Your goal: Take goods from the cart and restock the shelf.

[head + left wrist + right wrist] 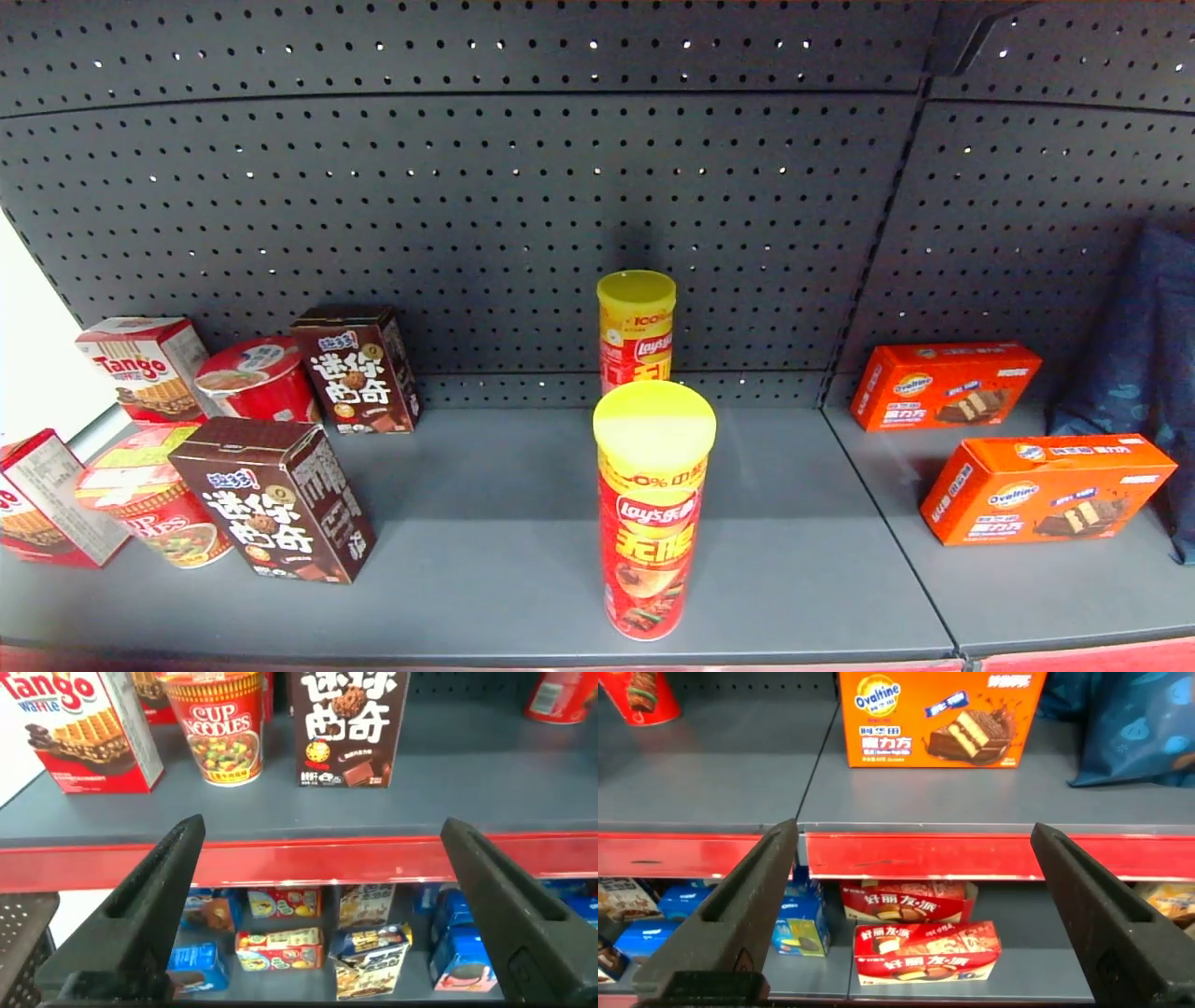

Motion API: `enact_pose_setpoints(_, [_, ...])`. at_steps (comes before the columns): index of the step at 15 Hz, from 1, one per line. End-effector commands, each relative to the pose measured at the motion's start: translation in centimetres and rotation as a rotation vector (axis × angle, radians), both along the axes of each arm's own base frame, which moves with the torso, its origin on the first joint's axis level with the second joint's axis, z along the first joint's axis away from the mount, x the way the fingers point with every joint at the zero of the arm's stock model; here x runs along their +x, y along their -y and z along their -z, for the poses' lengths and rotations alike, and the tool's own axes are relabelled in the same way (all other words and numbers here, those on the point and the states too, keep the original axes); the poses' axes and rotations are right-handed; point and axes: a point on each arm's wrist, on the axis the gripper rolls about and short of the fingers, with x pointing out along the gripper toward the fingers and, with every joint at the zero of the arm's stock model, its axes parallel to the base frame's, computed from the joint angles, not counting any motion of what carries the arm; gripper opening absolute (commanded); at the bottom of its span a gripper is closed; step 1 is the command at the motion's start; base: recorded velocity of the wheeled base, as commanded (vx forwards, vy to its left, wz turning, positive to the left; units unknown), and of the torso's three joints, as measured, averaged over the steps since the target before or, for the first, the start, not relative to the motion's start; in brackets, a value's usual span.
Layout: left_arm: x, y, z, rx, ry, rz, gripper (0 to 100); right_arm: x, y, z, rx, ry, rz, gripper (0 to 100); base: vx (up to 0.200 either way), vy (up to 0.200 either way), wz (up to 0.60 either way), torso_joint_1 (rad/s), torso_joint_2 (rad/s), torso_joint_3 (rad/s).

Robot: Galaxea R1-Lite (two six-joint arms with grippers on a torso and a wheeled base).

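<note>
Two red chip cans with yellow lids stand upright on the grey shelf (523, 560), one near the front edge (652, 523) and one behind it (636, 331) by the pegboard. My left gripper (322, 919) is open and empty, held in front of the shelf's red edge (308, 863) below a brown chocolate box (348, 728) and a cup noodle (221, 723). My right gripper (915, 919) is also open and empty, in front of the red edge below an orange cake box (938, 719).
Wafer boxes (145, 369), cup noodles (154, 509) and brown boxes (280, 499) crowd the shelf's left. Two orange boxes (1046, 490) and a blue bag (1148, 355) sit on the right. A lower shelf holds more goods (924, 947). A black mesh basket corner (19, 933) shows beside the left gripper.
</note>
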Motion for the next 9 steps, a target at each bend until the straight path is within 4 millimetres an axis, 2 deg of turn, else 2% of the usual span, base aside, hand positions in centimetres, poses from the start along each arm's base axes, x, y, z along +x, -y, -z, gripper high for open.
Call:
enact_pose_setpoints(1, [0.0,0.0,-0.02,-0.006,0.003,-0.001,100,0.02,0.0,-0.01,0.0,-0.003,-0.001,100,0.0,0.0,0.0,0.0,0.0,0.0])
enact_pose_setpoints(5, [0.01,-0.02,0.04,0.005,-0.001,-0.008,100,0.02,0.0,-0.01,0.0,-0.003,-0.001,100,0.0,0.0,0.0,0.0,0.0,0.0])
enact_pose_setpoints(7, [-0.01,-0.01,0.0,0.0,0.003,-0.008,100,0.02,0.0,-0.01,0.0,-0.003,-0.001,100,0.0,-0.2,0.0,0.0,0.0,0.002])
enact_pose_setpoints(9, [0.0,-0.01,-0.02,-0.007,0.003,-0.006,100,0.02,0.0,-0.01,0.0,-0.003,-0.001,100,0.0,0.0,0.0,0.0,0.0,0.0])
